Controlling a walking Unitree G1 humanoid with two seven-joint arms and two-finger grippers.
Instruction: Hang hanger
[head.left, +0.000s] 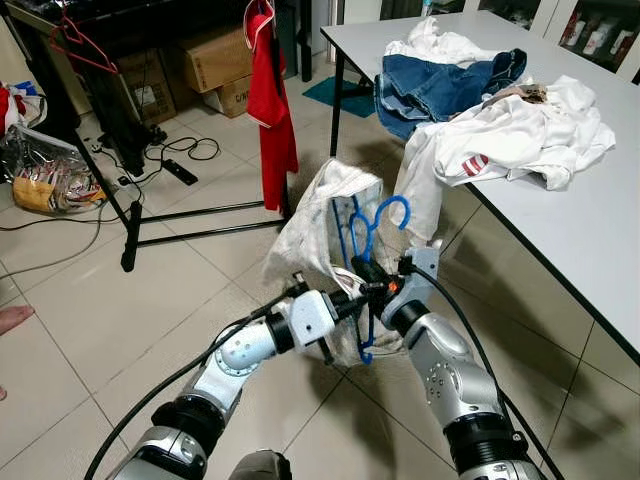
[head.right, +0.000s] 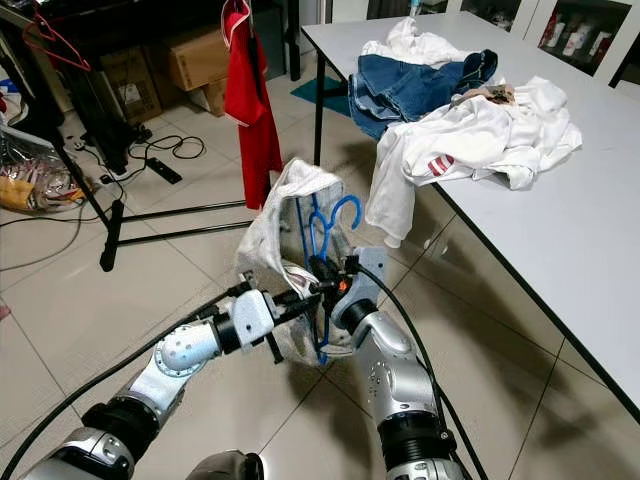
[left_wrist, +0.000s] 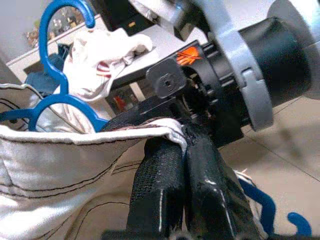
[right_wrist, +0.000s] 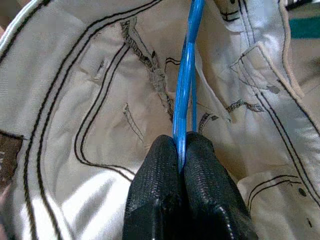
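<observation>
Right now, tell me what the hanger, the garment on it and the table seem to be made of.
The blue hanger looks like plastic: a smooth, glossy, evenly coloured thin rod, pinched by the right gripper.

The cream garment appears to be a sturdy woven cloth, perhaps cotton twill, matte, with dark double stitching; the left gripper holds its edge.

The table seems white laminate, smooth and faintly shiny, on dark metal-looking legs.

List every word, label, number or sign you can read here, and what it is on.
No text here can be read.
Cardboard boxes: dark print, too small to read.
White shirt on the table: red and white patch, no letters legible.
Right gripper: orange mark, not a readable word.
Bottles on the shelf: labels blurred.
</observation>
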